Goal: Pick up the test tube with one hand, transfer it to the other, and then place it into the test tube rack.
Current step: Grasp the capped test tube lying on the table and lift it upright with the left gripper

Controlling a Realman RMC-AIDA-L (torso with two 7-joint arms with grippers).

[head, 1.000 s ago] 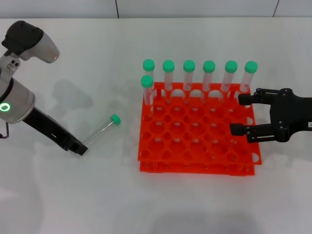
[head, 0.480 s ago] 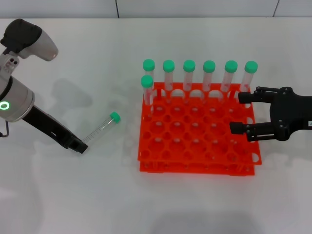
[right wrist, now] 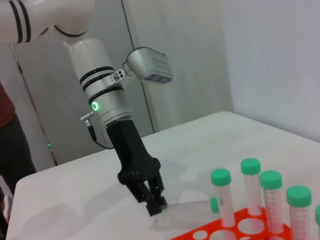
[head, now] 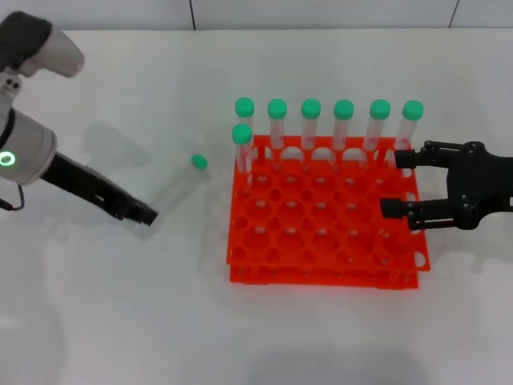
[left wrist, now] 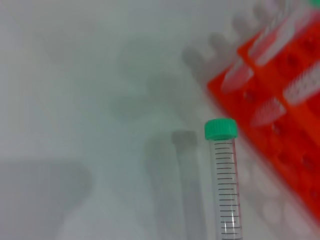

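The test tube (head: 175,189), clear with a green cap, is held by its lower end in my left gripper (head: 145,215), which is shut on it just above the table, left of the rack. The left wrist view shows the tube (left wrist: 223,185) cap-forward. The right wrist view shows the left gripper (right wrist: 155,204) holding the tube (right wrist: 190,205) roughly level. The orange-red test tube rack (head: 324,233) stands mid-table. My right gripper (head: 393,184), black, is open and empty over the rack's right edge.
Several identical green-capped tubes (head: 310,120) stand upright along the rack's far row, with one more (head: 241,144) at its left edge just in front. The white table (head: 128,321) extends all round the rack.
My left gripper has raised the tube off the table, swinging its cap up and toward the rack. The right gripper has barely moved.
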